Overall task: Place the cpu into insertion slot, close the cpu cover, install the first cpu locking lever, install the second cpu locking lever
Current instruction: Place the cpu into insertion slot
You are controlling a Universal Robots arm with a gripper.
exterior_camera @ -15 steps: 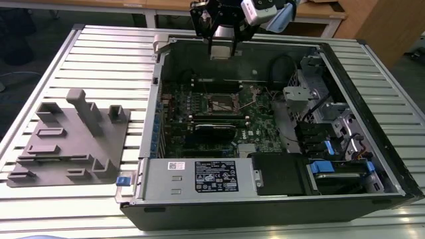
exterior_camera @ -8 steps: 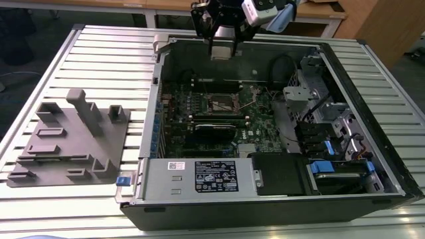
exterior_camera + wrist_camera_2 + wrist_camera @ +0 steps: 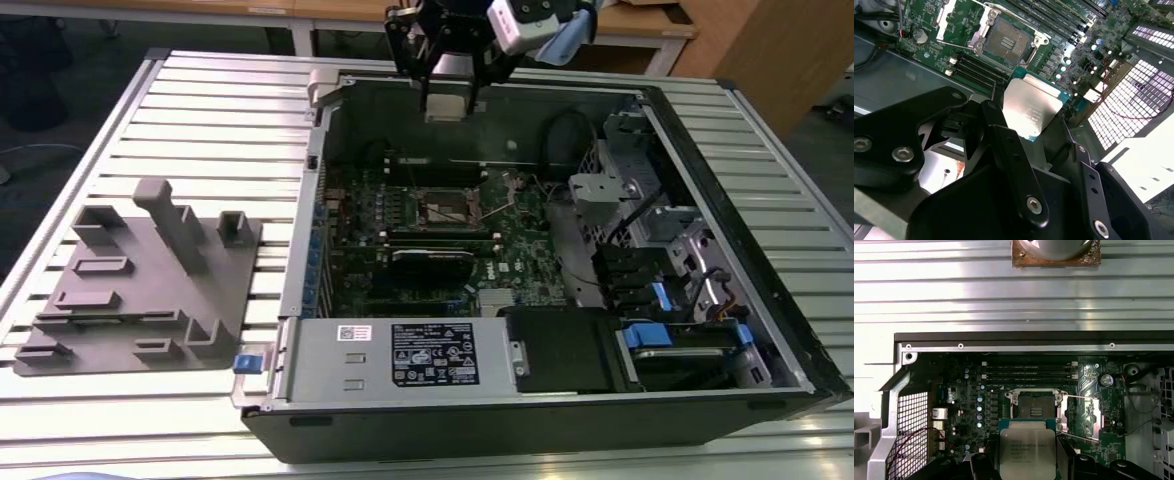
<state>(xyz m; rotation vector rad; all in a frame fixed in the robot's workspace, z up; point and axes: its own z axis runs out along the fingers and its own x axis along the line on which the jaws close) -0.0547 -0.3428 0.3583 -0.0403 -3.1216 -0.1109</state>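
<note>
My gripper [image 3: 447, 106] hangs above the far rim of the open computer case, shut on the cpu [image 3: 1031, 106], a flat silver-grey square with a green edge held between the two black fingers [image 3: 1004, 145]. In the first wrist view the cpu [image 3: 1027, 450] sits just short of the insertion slot [image 3: 1036, 408]. The slot shows in the exterior view as a square socket [image 3: 451, 208] in the middle of the green motherboard, dark-centred with a metal rim, and bare in both wrist views [image 3: 1004, 36]. A silver plate, apparently the cpu cover [image 3: 1081, 415], lies swung open beside the slot with thin wire levers along it.
Long black memory slots [image 3: 1029, 371] run beside the socket. A labelled silver power supply [image 3: 400, 355] fills the case's near end, and drive bays with blue tabs [image 3: 667, 300] are on the exterior view's right. A grey fixture block [image 3: 134, 270] stands on the slatted table [image 3: 200, 110].
</note>
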